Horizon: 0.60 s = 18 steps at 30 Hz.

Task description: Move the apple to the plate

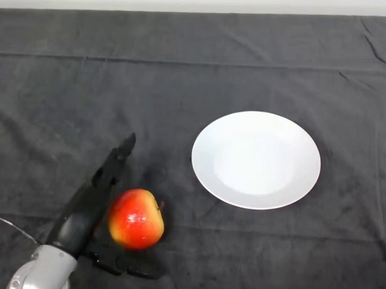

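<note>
Red-yellow apple [136, 219] is cradled by the open hand [87, 208], not yet clasped; round, firm and smooth, it should be gripped across its widest part.

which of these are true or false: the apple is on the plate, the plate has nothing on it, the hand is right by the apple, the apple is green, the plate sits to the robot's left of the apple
1. The apple is on the plate. False: it lies on the dark cloth, apart from the plate.
2. The plate has nothing on it. True.
3. The left hand is right by the apple. True: one finger reaches past the apple's far left side and another part of the hand shows below it.
4. The apple is green. False: it is red with yellow patches.
5. The plate sits to the robot's left of the apple. False: it lies to the right and a little farther away.
</note>
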Available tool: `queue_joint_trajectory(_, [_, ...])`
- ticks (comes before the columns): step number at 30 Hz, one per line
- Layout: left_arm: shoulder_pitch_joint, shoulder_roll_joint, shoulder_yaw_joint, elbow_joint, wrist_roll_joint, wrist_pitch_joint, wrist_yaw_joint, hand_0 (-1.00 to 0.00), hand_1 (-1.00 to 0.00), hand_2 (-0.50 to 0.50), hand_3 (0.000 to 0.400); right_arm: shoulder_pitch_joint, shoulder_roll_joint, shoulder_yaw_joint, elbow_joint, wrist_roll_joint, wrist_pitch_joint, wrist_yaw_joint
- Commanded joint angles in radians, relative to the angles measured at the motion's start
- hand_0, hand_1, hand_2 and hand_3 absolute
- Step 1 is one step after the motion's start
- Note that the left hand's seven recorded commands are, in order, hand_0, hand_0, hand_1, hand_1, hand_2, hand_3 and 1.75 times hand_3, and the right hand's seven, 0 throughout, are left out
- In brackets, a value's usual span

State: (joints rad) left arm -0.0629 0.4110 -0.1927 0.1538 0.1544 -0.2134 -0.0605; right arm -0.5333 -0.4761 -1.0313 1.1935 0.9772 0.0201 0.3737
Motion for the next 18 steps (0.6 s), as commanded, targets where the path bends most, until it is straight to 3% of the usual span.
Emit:
queue_joint_trajectory(1, [-0.051, 0.024, -0.020, 0.033, 0.015, 0.014, 0.011, -1.00, -1.00, 0.00, 0.400, -0.014, 0.004, -0.0073, -0.047, 0.0156, 0.000, -0.0152])
queue_joint_trajectory(11, [-0.061, 0.014, -0.007, 0.038, 0.027, 0.007, 0.064, -1.00, -1.00, 0.00, 0.400, -0.014, 0.004, -0.0072, -0.047, 0.0158, 0.000, -0.0153])
queue_joint_trajectory(18, [-0.099, 0.007, 0.021, 0.001, 0.003, 0.046, 0.079, -1.00, -1.00, 0.00, 0.400, -0.014, 0.004, -0.0071, -0.047, 0.0160, 0.000, -0.0154])
